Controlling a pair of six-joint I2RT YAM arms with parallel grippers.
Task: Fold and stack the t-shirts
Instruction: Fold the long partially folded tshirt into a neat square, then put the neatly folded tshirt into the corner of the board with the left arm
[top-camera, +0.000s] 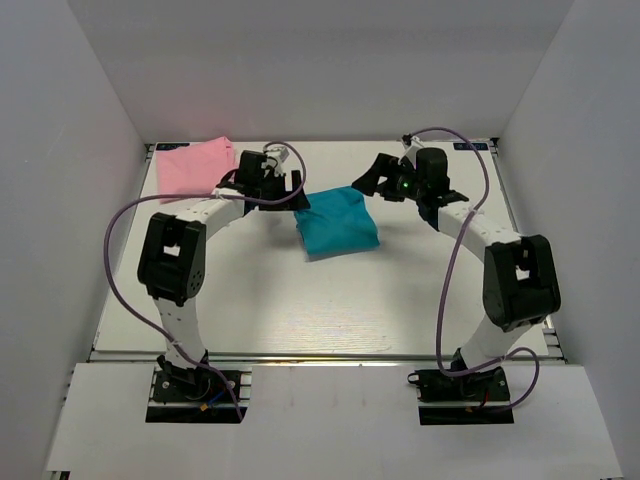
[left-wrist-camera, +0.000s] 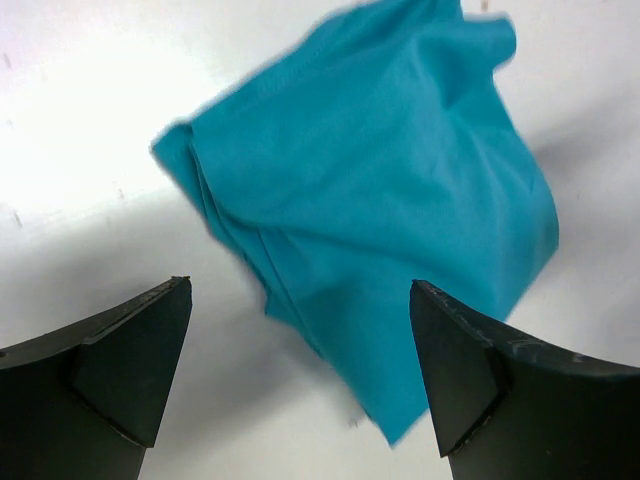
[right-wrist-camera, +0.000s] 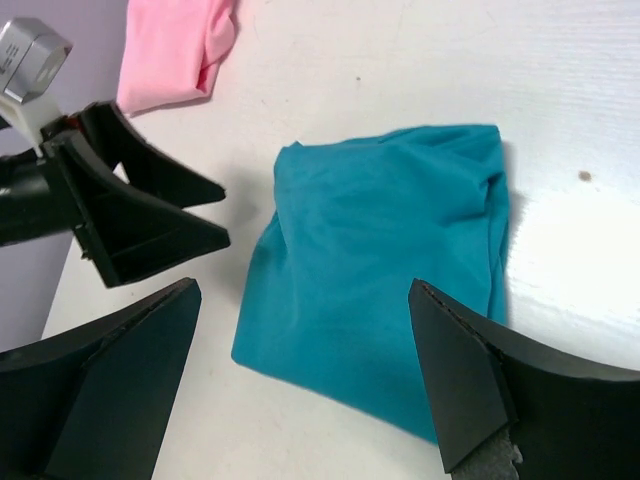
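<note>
- Surface (top-camera: 300, 310), white, carried both shirts, well apart.
- Teal-blue t-shirt (top-camera: 338, 224) lay roughly folded near the middle.
- Pink t-shirt (top-camera: 195, 167) lay folded flat at the far left corner.
- Left pincer (left-wrist-camera: 300, 288) hung just beside the teal-blue t-shirt's left edge, jaws apart, empty.
- Right pincer (right-wrist-camera: 305, 288) hung at its right, jaws wide apart, empty.

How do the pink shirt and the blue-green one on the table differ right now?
Colour: the pink shirt is pale, the teal shirt a strong blue-green. Place: the pink shirt lies in the far left corner of the table, the teal shirt near its middle. Both lie folded, and neither is held.
</note>
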